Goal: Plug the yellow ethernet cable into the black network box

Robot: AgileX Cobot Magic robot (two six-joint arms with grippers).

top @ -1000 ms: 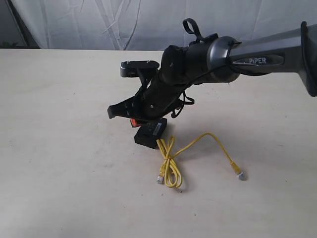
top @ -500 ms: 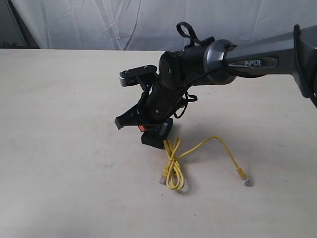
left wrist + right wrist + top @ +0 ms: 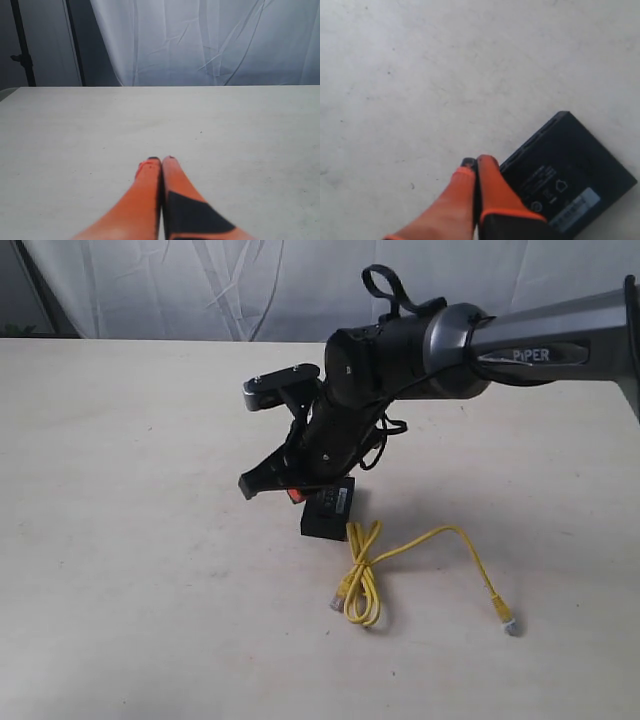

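The right gripper (image 3: 476,162) was fully closed and held nothing, its orange tips beside the black network box (image 3: 328,513) on the table (image 3: 120,540). The yellow ethernet cable (image 3: 362,575) lay unplugged just beside the box. The left gripper (image 3: 161,161) was closed too, empty.

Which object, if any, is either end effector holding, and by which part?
Nothing: both the left end effector and right end effector are shut empty, the right beside the black network box.

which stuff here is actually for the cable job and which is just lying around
For the job:
- yellow ethernet cable, knotted in loops, both plugs lying free on the table
- black network box, by the cable's loops
- right gripper, fingers shut, at the box's edge

Not part of it:
- table
- white backdrop cloth
- left gripper, shut, away from both
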